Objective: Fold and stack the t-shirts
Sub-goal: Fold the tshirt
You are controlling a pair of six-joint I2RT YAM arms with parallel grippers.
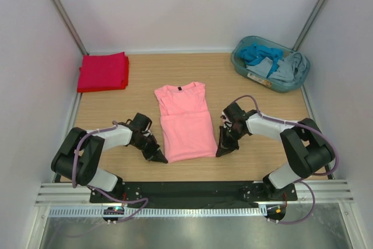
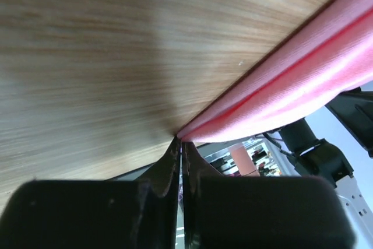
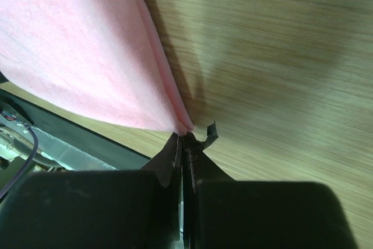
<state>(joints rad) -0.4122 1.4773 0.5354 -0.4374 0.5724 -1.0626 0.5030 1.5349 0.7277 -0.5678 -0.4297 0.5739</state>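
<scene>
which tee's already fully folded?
The red tee, a compact square at the far left; the pink tee lies long mid-table, sleeves tucked in and hem end folded up.

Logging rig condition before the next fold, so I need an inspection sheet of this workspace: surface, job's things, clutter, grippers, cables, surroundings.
Surface: wooden table, no stains seen.
Job's things: pink t-shirt flat at centre, sleeves folded in, collar at the far end; red t-shirt folded at the far left corner.
Clutter: teal basket at far right, holding blue and grey clothes.
Grippers: left gripper and right gripper both shut, each pinching a near corner of the pink t-shirt.
Cables: purple cables looped along both arms, none on the cloth.
Surroundings: white walls; metal rail at the near edge.
</scene>
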